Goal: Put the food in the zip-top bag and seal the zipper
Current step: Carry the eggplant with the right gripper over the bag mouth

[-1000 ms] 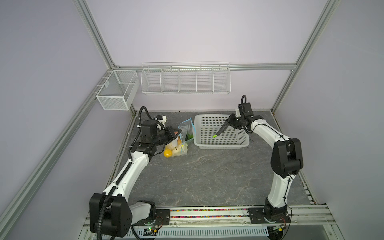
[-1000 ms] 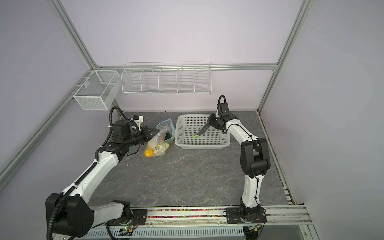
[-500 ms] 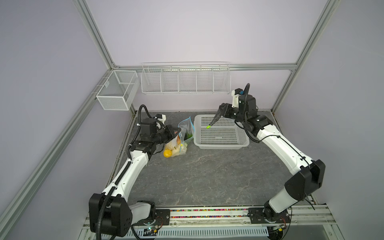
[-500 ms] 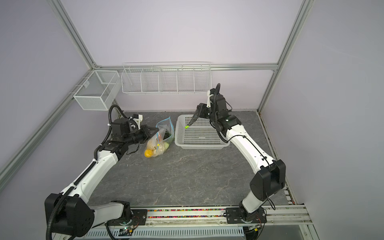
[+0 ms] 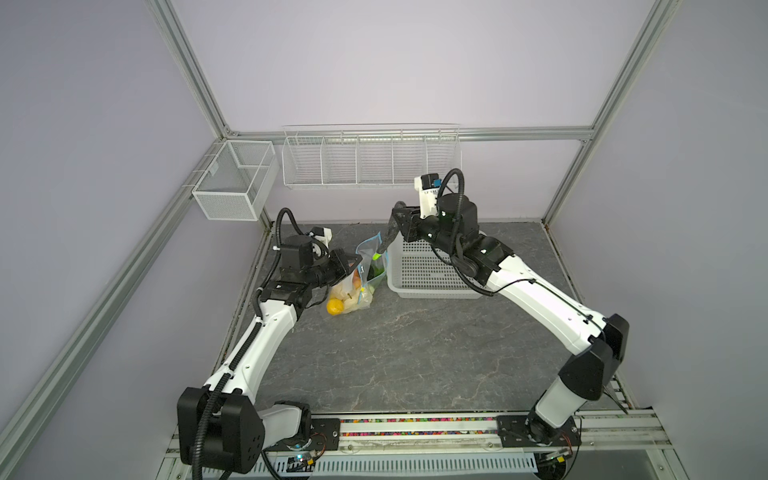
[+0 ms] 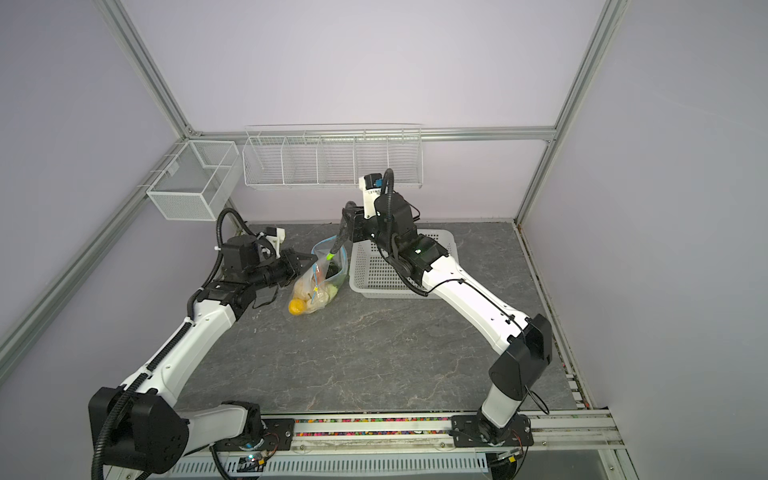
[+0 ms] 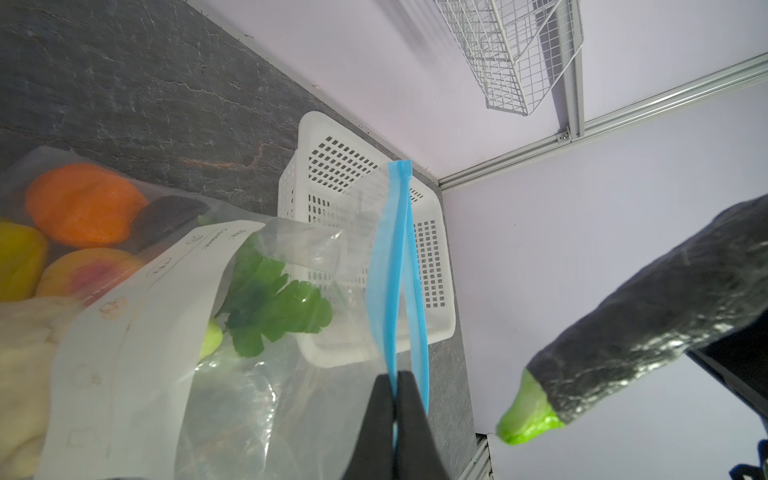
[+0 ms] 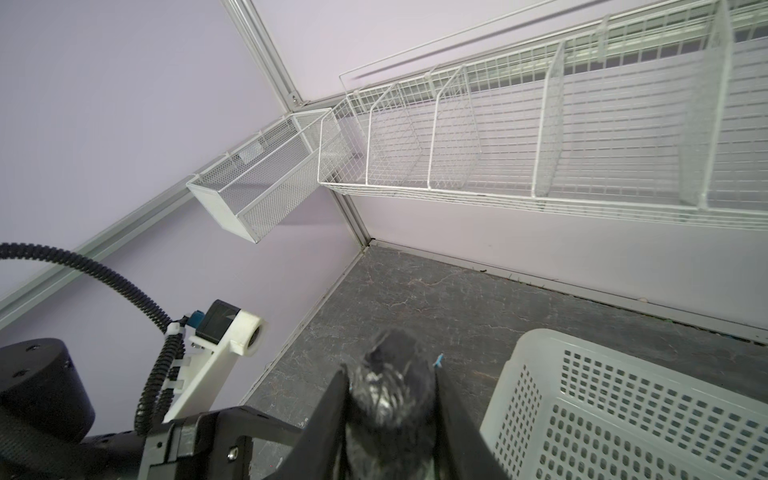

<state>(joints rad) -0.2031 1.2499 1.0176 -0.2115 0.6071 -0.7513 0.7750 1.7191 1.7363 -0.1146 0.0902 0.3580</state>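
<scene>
**Loading step: a vegetable poised over the bag's mouth**

The left gripper (image 7: 395, 376) is clenched on the zipper (image 7: 395, 257), holding up the mouth of the zip-top bag (image 7: 249, 395); the bag sits at the far left of the table (image 5: 415, 353), just left of the white basket (image 5: 436, 293); an orange (image 7: 83, 203) and greens (image 7: 274, 307) lie inside; the right gripper (image 8: 388, 382) grasps a dark green-tipped vegetable (image 7: 665, 316) above the mouth; the gap looks narrow, so the next move likely calls for a careful lowering before release.

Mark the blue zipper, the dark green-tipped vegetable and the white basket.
zipper (image 7: 388, 270): left wrist view, middle of the blue strip.
dark vegetable (image 7: 665, 307): left wrist view, its dark body.
white basket (image 5: 415, 272): in a top view, bare perforated floor.
</scene>
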